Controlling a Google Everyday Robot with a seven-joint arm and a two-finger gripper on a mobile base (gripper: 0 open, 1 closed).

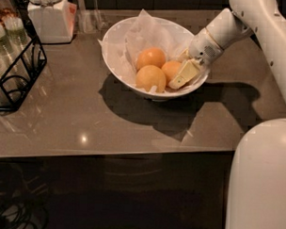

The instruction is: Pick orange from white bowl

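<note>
The white bowl stands on the brown table, lined with crumpled white paper. Three oranges lie in it: one at the back, one at the front, and one on the right. My gripper reaches down into the bowl from the right on the white arm. It sits right against the right-hand orange, whose right side it partly hides. All three oranges rest in the bowl.
A black wire rack with glass bottles stands at the left edge. A white lidded jar stands at the back left, with clear glassware beside it. A white part of my arm fills the lower right.
</note>
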